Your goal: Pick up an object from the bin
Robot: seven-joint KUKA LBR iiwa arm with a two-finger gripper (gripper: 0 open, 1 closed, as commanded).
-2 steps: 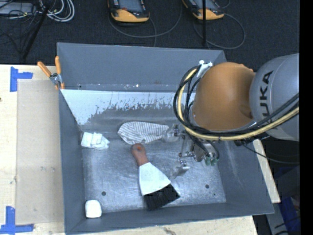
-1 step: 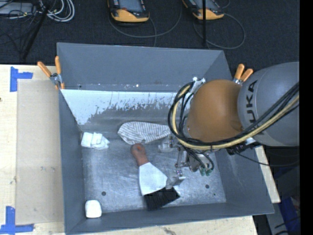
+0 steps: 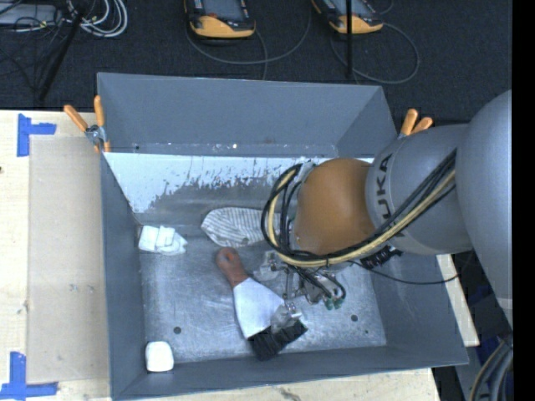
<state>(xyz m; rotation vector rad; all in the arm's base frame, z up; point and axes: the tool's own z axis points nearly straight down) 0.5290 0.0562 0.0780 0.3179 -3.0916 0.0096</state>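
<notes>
1. Grey metal bin (image 3: 234, 115) with sloped walls and a scuffed floor; a few loose things lie spread out in it, not heaped.
2. Grey robot arm (image 3: 435, 199) comes in from the right. Its rounded orange wrist cover (image 3: 334, 203) hangs over the right-centre of the bin, with black and pale cables (image 3: 280, 215) looped round the cover's left side.
3. Tool (image 3: 291, 312) points down below the orange cover, low over the bin floor in the lower-middle part.
4. Tool state: cannot tell whether it is wide or narrow; wrist and cables hide most of it. Nothing can be seen held in it.
5. Nearest thing: brush (image 3: 253, 307) with a brown rounded handle, a flat white body and a black bristle end. It lies flat on the floor on a diagonal, handle toward the upper left and black end toward the lower right.
6. Tool tip is just beside the white body's right edge, right above the black end; whether they touch cannot be told.
7. Grey-white knitted oval pad (image 3: 232, 224) lies just above the brush handle, partly under the cables.
8. Crumpled white cloth wad (image 3: 161, 239) sits near the left wall, well apart from the tool.
9. Small white rounded block (image 3: 159, 356) sits in the front-left corner, well apart from the rest.
</notes>
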